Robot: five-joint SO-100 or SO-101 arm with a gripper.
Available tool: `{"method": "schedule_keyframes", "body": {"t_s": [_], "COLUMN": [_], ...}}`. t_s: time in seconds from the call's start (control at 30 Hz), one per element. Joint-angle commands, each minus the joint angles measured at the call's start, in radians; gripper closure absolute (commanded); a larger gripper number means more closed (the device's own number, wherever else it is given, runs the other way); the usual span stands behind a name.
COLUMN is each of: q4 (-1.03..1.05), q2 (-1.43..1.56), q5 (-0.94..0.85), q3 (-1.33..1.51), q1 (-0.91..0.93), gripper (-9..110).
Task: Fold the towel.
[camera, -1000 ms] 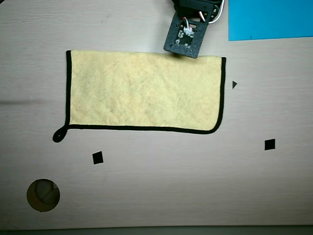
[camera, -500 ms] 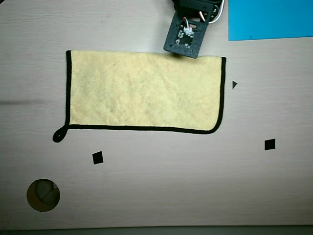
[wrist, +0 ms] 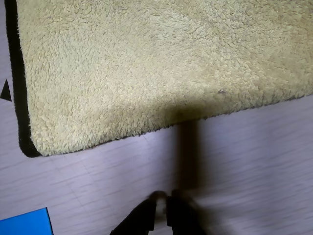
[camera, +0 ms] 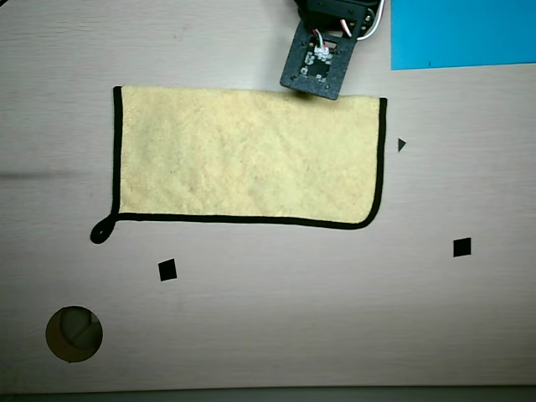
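The towel is a pale yellow fuzzy cloth lying flat on the table as a wide rectangle. Black trim runs along its left, bottom and right edges in the overhead view, and a small black loop sticks out at the lower left corner. The edge by the arm shows no trim. In the wrist view the towel fills the upper part. My gripper is at the bottom, shut and empty, just off that untrimmed edge and above the bare table. In the overhead view the wrist hides the fingertips.
A smooth bright blue sheet lies at the top right of the overhead view and shows at the wrist view's lower left. Black markers sit on the table: a triangle and two squares. A round hole is at the lower left.
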Motion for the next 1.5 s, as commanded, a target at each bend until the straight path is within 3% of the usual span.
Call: {"method": "schedule_keyframes", "body": {"t_s": [0.0,0.23,0.5,0.83,1.03,1.3,1.47], "q4": [-0.002,-0.002,0.017,0.011,-0.221,-0.428,-0.517], "q2": [-0.005,-0.005,-0.005,-0.005,-0.118,-0.779,-0.965], "q5": [0.012,0.011,-0.314,-0.374,-0.017,0.644,0.876], "q3": [0.04,0.04,0.04,0.04,-0.052,-0.508,-0.621], "q1": [0.014,0.009,0.008,0.012,0.143,0.531,0.698], "gripper": [101,98,101,101,101,101,94]}}
